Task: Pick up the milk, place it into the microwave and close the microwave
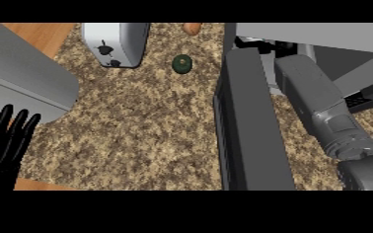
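Microwave door (pixel 251 128) ajar, long axis near-to-far; left hand (pixel 15 133) fingers straight, apart; right hand (pixel 250 44) mostly hidden, state untellable.

One toaster (pixel 116 44), one microwave (pixel 251 123), one green avocado (pixel 182 63) — one robot hand (pixel 15 138) visible.

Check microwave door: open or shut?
Open. The microwave door swings out over the counter, edge toward the camera, and the right forearm reaches past it into the microwave; the right hand is hidden.

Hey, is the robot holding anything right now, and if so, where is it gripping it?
It cannot be told. The left hand rests open at the left edge, holding nothing. The right forearm reaches behind the microwave door, hand hidden; no milk shows.
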